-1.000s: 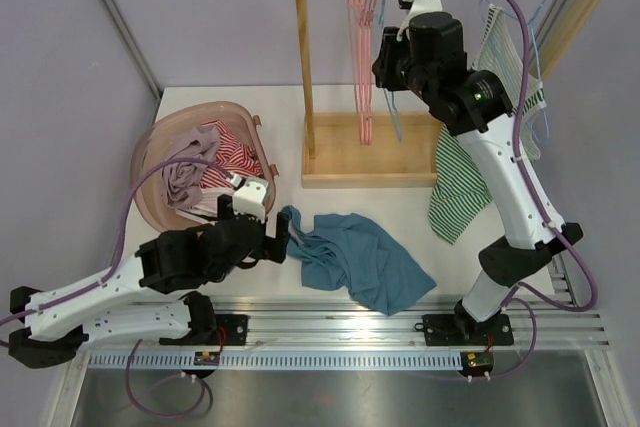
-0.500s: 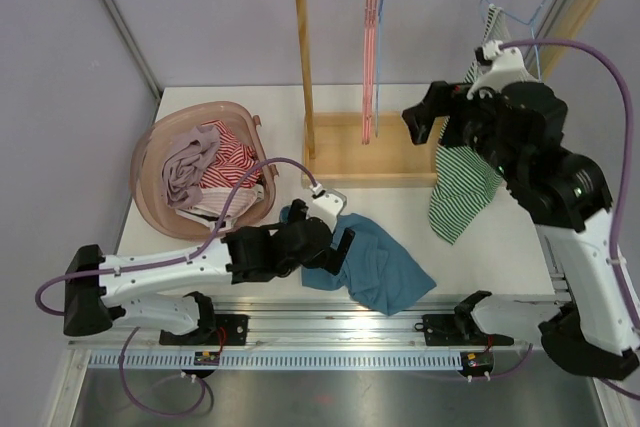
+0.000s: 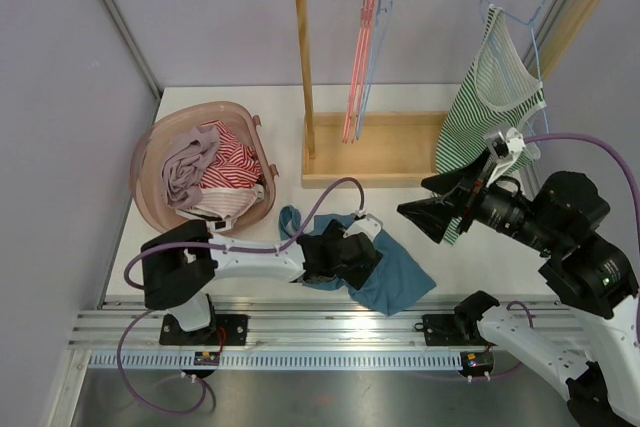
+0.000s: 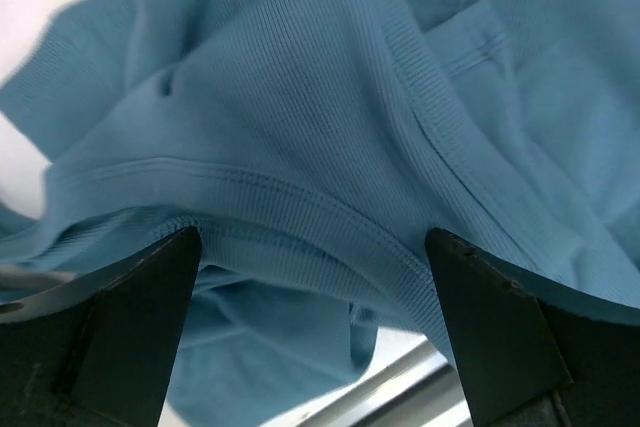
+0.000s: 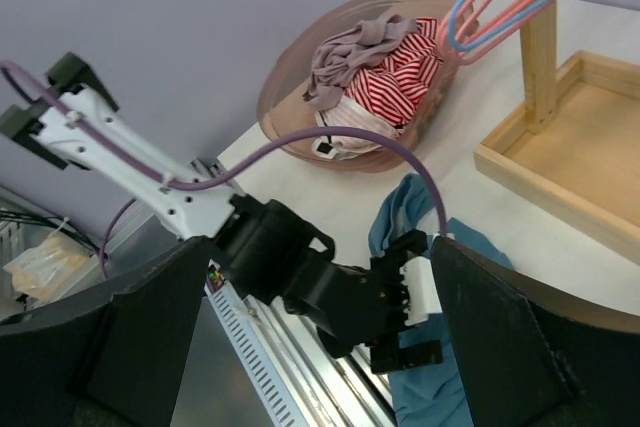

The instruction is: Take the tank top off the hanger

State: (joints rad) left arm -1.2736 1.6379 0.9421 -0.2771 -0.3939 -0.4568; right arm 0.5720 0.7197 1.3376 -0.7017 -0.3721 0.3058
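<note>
The striped tank top hangs straight down on its hanger, just behind the right fingers, spread wide. The left fingers, wide too, are over the blue shirt.

The right gripper shows its dark fingers spread wide at either side, with nothing between them. Beyond them the left arm, white then black, reaches along the near edge of the table. A purple cable arches over it, and the left gripper hangs above a crumpled blue garment. At the far left sits a pink basket holding mauve-grey, red-striped and white clothes. To its right the wooden rack rises from its tray base, with pink and blue hangers dangling beside the post.
</note>
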